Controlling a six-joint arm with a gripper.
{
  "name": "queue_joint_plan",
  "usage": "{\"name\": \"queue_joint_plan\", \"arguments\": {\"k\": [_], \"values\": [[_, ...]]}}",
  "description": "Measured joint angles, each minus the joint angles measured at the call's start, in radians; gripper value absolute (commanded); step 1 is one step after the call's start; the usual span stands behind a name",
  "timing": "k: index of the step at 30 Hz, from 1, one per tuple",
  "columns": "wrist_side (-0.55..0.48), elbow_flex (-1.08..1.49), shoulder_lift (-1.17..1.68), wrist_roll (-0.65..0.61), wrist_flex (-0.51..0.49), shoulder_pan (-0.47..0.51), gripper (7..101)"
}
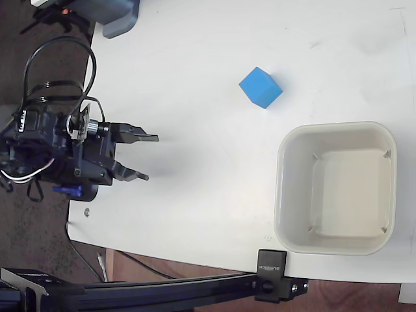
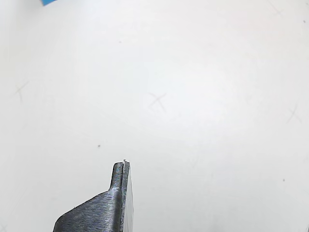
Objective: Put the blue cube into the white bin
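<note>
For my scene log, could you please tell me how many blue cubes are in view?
1. The blue cube sits on the table in the fixed view, above and left of the white bin, apart from it. The wrist view shows only a sliver of it at the top edge.

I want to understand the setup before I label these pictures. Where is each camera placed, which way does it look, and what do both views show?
Fixed view: overhead, looking straight down on the table; shows the arm, its open pincer, the blue cube and the empty white bin.
Wrist view: rides on the arm, looking down at bare table; one pincer finger shows.
Shared: table, pincer, and the cube, only a sliver at the wrist view's top edge.
</note>
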Motion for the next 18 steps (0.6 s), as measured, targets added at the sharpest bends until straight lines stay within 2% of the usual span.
{"name": "queue_joint_plan", "arguments": {"k": [18], "values": [[0.002, 0.0, 0.0, 0.005, 0.0, -0.006, 100.3]]}}
